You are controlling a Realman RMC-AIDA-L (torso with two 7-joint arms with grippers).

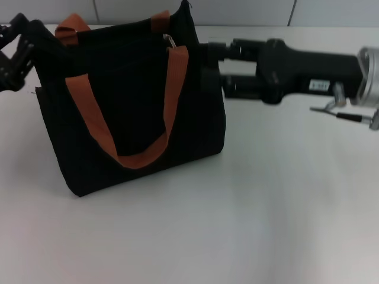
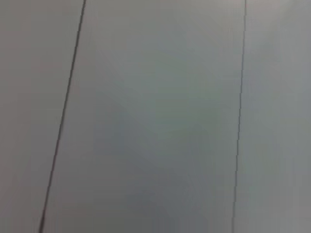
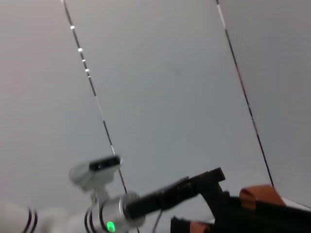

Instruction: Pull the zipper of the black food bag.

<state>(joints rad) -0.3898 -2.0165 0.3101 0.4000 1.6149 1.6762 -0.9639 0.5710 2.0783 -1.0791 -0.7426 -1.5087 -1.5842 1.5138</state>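
Note:
The black food bag (image 1: 130, 112) stands upright on the white table, left of centre in the head view, with its orange-brown handles (image 1: 172, 89) draped over its front. The zipper's small silver pull (image 1: 170, 40) shows at the top edge, near the right handle strap. My left gripper (image 1: 44, 38) is against the bag's top left end. My right gripper (image 1: 207, 65) reaches in from the right and meets the bag's upper right end. The right wrist view shows the left gripper (image 3: 204, 187) at the bag's end, beside an orange handle (image 3: 257, 194). The left wrist view shows only wall.
The white table (image 1: 249, 207) stretches in front of and to the right of the bag. A panelled wall (image 1: 237, 12) stands behind it. My right arm (image 1: 308, 68) lies across the upper right of the head view.

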